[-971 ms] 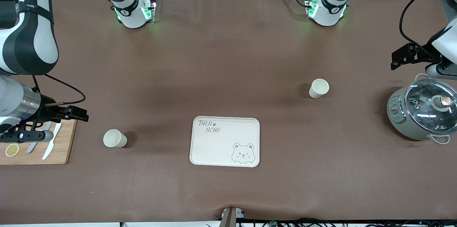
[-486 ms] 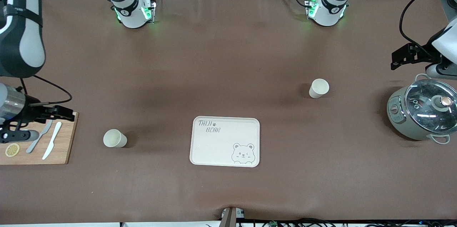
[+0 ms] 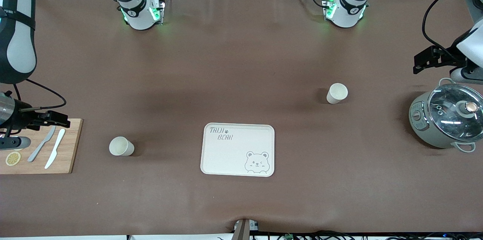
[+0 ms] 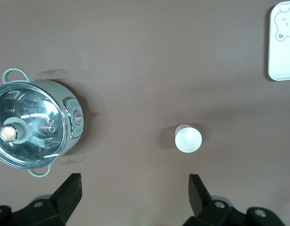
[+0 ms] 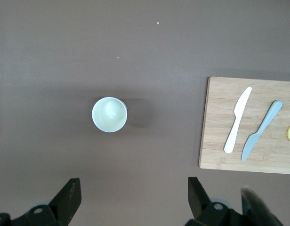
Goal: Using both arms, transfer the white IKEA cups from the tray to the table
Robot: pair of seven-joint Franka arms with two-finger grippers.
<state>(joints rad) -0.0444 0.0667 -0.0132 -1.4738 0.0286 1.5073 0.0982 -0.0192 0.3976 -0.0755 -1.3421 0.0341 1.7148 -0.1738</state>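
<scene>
Two white IKEA cups stand upright on the brown table. One cup [image 3: 121, 146] is near the right arm's end and also shows in the right wrist view [image 5: 109, 114]. The other cup [image 3: 337, 93] is toward the left arm's end and also shows in the left wrist view [image 4: 188, 139]. My right gripper [image 5: 133, 197] is open and empty, high over the table between the first cup and the cutting board. My left gripper [image 4: 134, 193] is open and empty, high over the table between the second cup and the pot. The right arm [image 3: 17, 43] and the left arm [image 3: 469, 49] show at the front view's edges.
A cream bear-print tray [image 3: 237, 149] lies mid-table, nearer the front camera. A wooden cutting board [image 3: 56, 157] with two knives and a lemon slice lies at the right arm's end. A grey pot with a glass lid [image 3: 445, 119] stands at the left arm's end.
My right arm has moved away from its cup toward the right arm's end of the table, over the cutting board. The left arm and both cups have not moved.
</scene>
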